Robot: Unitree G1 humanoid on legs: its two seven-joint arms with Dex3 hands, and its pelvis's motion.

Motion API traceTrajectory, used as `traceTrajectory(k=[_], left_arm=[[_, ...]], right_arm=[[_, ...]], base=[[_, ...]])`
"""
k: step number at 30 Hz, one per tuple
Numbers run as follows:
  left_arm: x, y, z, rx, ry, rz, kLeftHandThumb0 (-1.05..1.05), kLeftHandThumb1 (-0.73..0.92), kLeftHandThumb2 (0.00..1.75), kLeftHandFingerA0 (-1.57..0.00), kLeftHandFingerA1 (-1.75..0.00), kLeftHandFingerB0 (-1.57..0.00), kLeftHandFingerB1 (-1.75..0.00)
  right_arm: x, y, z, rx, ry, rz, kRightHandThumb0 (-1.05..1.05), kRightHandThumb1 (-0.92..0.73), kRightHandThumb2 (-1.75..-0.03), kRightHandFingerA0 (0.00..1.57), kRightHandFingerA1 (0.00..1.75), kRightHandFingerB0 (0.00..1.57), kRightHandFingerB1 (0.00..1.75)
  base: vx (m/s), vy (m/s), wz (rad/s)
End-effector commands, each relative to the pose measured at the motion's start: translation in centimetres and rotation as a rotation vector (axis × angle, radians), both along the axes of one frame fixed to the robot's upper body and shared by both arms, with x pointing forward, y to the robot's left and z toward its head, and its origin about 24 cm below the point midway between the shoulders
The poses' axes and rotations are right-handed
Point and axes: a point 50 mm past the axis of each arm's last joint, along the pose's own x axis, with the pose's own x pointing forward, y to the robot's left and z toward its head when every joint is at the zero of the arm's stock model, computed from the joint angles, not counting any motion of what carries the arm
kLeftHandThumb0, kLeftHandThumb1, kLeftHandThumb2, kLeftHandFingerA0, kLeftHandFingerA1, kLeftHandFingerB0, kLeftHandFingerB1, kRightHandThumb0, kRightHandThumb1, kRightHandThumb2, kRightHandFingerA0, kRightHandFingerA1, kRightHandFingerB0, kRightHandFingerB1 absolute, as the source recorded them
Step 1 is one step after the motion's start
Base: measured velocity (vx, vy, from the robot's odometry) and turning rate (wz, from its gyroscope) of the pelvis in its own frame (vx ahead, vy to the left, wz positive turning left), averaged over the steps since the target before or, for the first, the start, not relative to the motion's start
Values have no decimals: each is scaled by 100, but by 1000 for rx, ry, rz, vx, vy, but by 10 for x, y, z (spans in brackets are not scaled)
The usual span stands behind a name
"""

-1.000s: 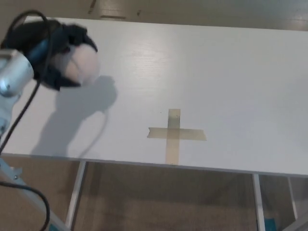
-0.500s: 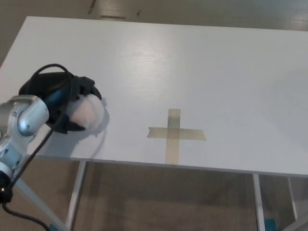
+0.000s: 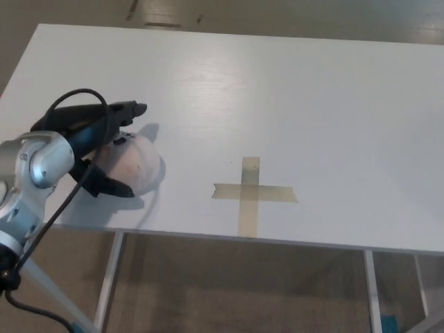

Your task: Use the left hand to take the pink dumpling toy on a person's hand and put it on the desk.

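Our left hand [image 3: 104, 149] is over the left part of the worktop [image 3: 291, 90], close to the front edge. Its black fingers [image 3: 128, 109] are spread apart. One finger sticks out over the top of the pink dumpling toy [image 3: 135, 165]. Another finger lies low by the toy's front side, near the worktop's front edge. We cannot tell if these fingers touch the toy or are just beside it. They do not squeeze it.

We see the pink dumpling toy sitting on the worktop. It is round and pale pink. It is near the front edge, toward the left corner. Its left side is hidden behind our hand. A soft shadow lies next to it on the white top.

Our silver arm [image 3: 31, 177] comes in from the left and hangs past the front edge. A black cable [image 3: 66, 104] loops over the arm and the hand.

A cross of tape [image 3: 251, 193] is stuck on the worktop near the middle of the front edge. It is well apart from the toy, on the toy's right.

We do not see our right hand.
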Motion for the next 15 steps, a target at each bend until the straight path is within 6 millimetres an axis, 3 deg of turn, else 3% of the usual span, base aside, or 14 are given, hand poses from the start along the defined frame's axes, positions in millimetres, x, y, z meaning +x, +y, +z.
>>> traceTrajectory(k=[1, 7, 8, 11, 15], left_arm=[[-2, 7, 13, -42, 26, 30, -88, 50, 58, 0, 0, 0, -12], [-6, 8, 45, -75, -46, 12, -89, 50, 58, 0, 0, 0, -12], [-16, 7, 79, -107, -151, -37, -90, 50, 59, 0, 0, 0, -11], [-28, 4, 102, -134, -237, -82, -90, 51, 59, 0, 0, 0, -11], [-65, 0, 130, -190, -419, -192, -96, 47, 67, 0, 0, 0, -8]], right_arm=[[-5, -2, -2, 5, 17, -13, -21, -65, -59, 60, 45, 60, 47], [-3, -2, -1, 4, 13, -8, -21, -65, -59, 59, 45, 62, 48], [-2, -2, 0, 4, 9, -5, -21, -65, -59, 59, 45, 62, 48], [-2, -3, 0, 4, 11, -5, -21, -65, -59, 59, 45, 61, 48], [-4, -4, -1, 0, 19, 2, -21, -65, -59, 59, 45, 57, 45]], base=[[0, 0, 0], [0, 0, 0], [0, 0, 0], [0, 0, 0], [0, 0, 0]])
